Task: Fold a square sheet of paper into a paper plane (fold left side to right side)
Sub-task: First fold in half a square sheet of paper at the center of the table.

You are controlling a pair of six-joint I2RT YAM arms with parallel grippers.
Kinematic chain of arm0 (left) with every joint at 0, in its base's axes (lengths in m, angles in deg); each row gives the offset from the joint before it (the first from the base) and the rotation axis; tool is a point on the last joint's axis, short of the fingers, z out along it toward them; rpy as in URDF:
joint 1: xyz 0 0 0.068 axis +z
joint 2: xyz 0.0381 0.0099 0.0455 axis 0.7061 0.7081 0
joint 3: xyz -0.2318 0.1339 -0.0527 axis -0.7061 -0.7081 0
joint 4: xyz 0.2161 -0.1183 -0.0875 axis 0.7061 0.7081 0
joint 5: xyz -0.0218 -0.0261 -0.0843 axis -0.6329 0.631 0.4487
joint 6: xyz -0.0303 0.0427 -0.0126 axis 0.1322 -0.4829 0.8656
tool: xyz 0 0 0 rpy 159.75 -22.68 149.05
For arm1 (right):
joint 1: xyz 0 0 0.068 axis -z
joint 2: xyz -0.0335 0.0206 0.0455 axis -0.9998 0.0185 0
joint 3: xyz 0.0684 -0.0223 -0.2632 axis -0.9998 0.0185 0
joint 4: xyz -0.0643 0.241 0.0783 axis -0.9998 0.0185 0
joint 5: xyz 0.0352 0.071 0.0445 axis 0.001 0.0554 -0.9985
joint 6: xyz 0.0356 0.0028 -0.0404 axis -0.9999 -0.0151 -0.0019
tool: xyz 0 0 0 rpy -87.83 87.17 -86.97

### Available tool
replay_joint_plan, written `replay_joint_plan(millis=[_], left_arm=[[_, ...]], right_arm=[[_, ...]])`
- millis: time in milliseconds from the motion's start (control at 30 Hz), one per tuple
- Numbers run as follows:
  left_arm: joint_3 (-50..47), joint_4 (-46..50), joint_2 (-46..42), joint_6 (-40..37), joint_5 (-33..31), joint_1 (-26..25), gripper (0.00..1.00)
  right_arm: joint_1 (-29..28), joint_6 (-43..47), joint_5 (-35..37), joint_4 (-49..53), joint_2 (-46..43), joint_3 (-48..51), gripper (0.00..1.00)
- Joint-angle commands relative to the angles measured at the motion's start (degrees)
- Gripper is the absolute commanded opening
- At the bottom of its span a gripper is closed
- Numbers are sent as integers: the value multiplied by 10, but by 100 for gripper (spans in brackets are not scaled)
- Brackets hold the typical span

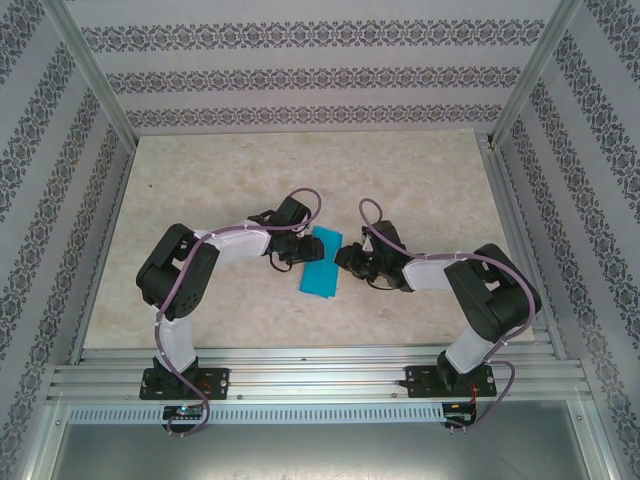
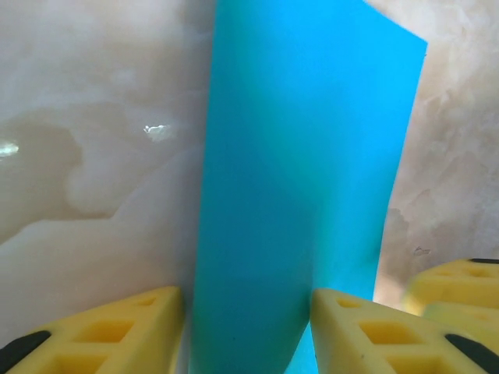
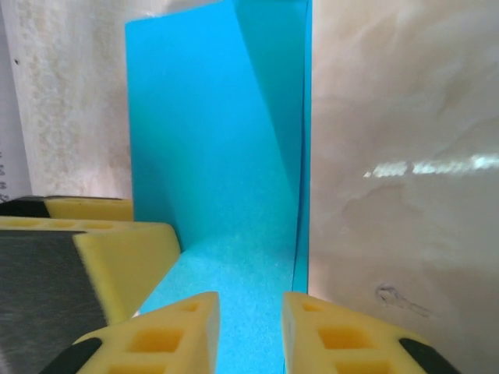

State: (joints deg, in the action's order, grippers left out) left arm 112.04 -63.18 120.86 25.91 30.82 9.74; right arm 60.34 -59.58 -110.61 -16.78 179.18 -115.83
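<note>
**One blue sheet, two grippers at its sides**

There is one sheet of paper (image 1: 320, 265), and it is the sole blue thing (everything else is pale, black or yellow). There are two arms and two grippers, each with two yellow fingers.

The sheet of paper lies near the middle of the marbled surface (image 1: 220, 180). It sits between the left gripper (image 1: 296, 250) and the right gripper (image 1: 347, 262), each just beside one long edge. From above it is a narrow, slightly tilted rectangle rather than a square, plain bright turquoise.

In the left wrist view the paper (image 2: 296, 195) rises as a smooth band to a sharp upper right corner. A second blue layer peeks out beneath it at the bottom. The right wrist view shows the paper (image 3: 210, 156) with a straight right edge, and a slanted line divides a lighter area from a darker one.

The left gripper (image 2: 248, 335) stands roughly half open, and the paper fills the gap between its fingers (image 2: 117, 331). I cannot tell whether the pads press on the paper's edges or merely flank them. The yellow fingers (image 2: 460, 284) of the right gripper sit close by at the right.

The right gripper (image 3: 249, 335) is parted only a little. It leaves a narrow slot with blue paper showing through it, and it clamps nothing there.
</note>
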Motion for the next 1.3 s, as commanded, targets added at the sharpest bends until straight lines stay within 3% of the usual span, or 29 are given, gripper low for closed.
replay_joint_plan(millis=[0, 400, 1267], left_arm=[[17, 32, 19, -13, -21, -14, 49], [31, 44, 37, 20, -51, -19, 52], [39, 38, 64, 35, -60, -19, 53]], right_arm=[[20, 29, 20, 29, -51, 12, 31], [67, 80, 53, 131, -139, 29, 32], [52, 70, 36, 113, -115, 27, 33]])
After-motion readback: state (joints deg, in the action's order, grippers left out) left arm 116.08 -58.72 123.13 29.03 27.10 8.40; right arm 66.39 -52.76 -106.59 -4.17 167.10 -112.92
